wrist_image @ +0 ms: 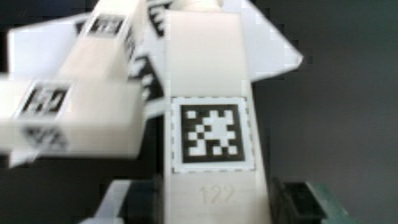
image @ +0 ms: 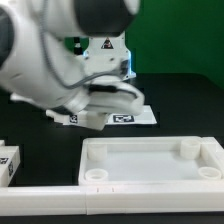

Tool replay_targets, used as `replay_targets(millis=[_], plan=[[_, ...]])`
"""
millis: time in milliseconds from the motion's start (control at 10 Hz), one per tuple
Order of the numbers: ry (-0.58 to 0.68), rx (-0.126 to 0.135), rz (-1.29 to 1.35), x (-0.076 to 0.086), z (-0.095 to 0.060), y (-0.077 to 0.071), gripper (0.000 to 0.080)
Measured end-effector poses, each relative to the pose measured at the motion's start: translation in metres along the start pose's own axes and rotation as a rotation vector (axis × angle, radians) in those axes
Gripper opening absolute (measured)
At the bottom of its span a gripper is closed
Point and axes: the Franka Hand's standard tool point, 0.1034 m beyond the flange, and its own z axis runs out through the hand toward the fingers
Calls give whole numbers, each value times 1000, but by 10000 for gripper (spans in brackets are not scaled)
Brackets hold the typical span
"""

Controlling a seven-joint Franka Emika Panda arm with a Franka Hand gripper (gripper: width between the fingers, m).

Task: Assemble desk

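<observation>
Desk tabletop panel point(image: 150, 160) noted rim-up on the dark surface point(image: 185, 95), lower right of the exterior frame; no leg is seen in its corner sockets. A tagged square-section leg point(wrist_image: 210, 110) is straddled by the end effector point(wrist_image: 214, 205), one finger close at each flank; it is pinched between them. A second leg point(wrist_image: 80, 95) lies just beside it, over the marker board point(image: 140, 115). The leg is judged light, rigid and smooth, likely slippery; opposite flat faces are best taken squarely near mid-length.
</observation>
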Motion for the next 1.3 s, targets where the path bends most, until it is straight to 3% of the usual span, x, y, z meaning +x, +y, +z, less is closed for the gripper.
replay_targets(millis=[400,500,600,700,900,1300], plan=[[-2,-2,-5,3,3,1,281],[59,-15,0,10,17,-10,281],[88,-36,-21,9,41,-24,281],[76,-54,-30,7,54,-30,281],[86,-72,-28,8,69,-39,281],[72,-79,-19,6,72,-41,281]])
